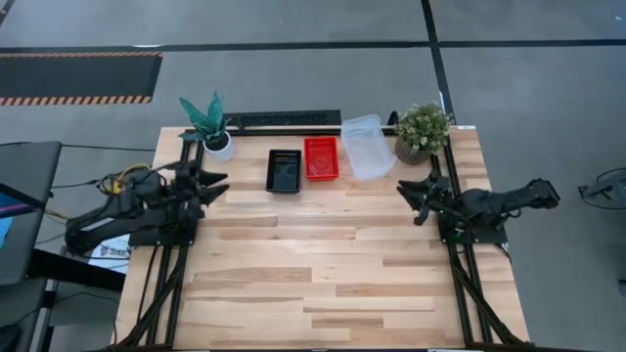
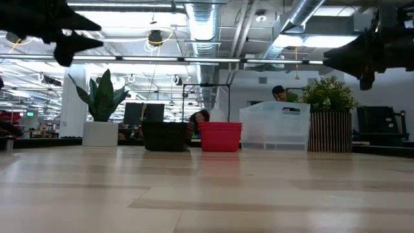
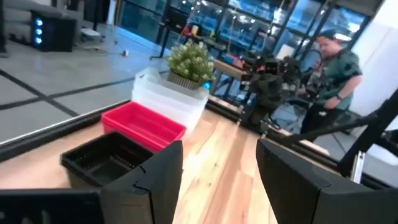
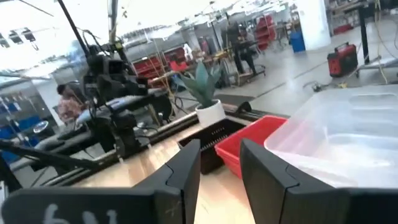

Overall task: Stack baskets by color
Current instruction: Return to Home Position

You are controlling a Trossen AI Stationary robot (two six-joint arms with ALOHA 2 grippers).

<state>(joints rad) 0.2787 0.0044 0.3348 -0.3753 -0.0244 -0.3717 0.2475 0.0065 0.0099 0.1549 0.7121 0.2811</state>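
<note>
A: Where do the baskets stand?

B: In a row along the far edge of the table [image 1: 313, 264]. The black baskets [image 1: 284, 170] are on the left, the red baskets [image 1: 321, 158] in the middle and the clear baskets [image 1: 367, 147] on the right. Each colour is nested in one pile, just beside the next. I cannot tell whether the piles touch, or how many baskets each one holds.

A: And what stands at the ends of the row?

B: A snake plant [image 1: 210, 125] in a white pot to the left, and a bushy plant [image 1: 423, 132] in a ribbed pot to the right.

A: And the arms?

B: The left gripper [image 1: 217, 183] hangs above the table's left edge, near the black pile, fingers apart and holding nothing. The right gripper [image 1: 409, 200] hangs above the right edge, nearer than the bushy plant, with a narrow gap between its fingers. It is empty too. Both point inward and are well apart from each other.
</note>
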